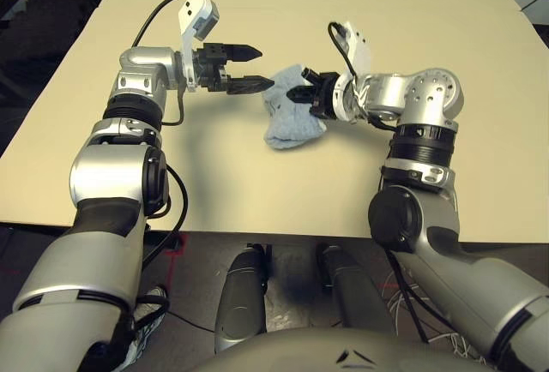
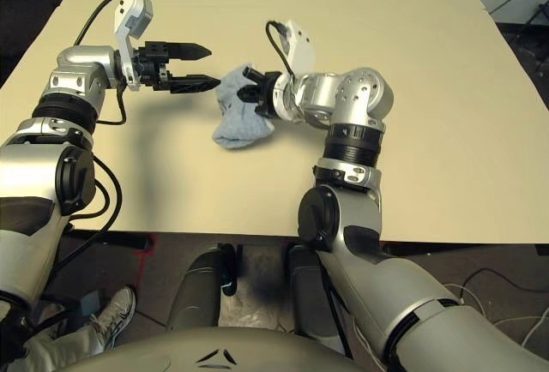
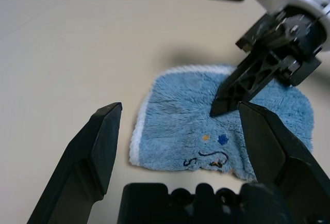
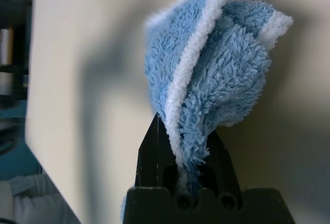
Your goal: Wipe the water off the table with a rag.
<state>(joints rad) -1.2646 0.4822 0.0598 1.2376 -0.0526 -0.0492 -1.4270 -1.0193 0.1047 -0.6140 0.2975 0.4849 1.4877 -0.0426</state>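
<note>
The light blue rag point(image 1: 290, 120) with a whitish edge strip lies bunched near the middle of the cream table point(image 1: 386, 12). My right gripper point(image 1: 293, 94) is shut on the rag's upper fold; the cloth point(image 4: 206, 79) stands up between its fingers. The rest of the rag sags onto the tabletop. My left gripper point(image 1: 262, 68) hovers open just left of the rag, with its fingertips close to the cloth's edge. In the left wrist view the rag point(image 3: 185, 131) shows a small dark printed mark, and the right gripper point(image 3: 219, 108) bites into it. The water is out of view.
The table's front edge point(image 1: 257, 228) runs close to my body, and dark floor point(image 1: 34, 38) lies beyond its left side. A black cable point(image 1: 159, 12) loops off my left wrist. A shoe point(image 2: 111, 312) shows on the floor below the table.
</note>
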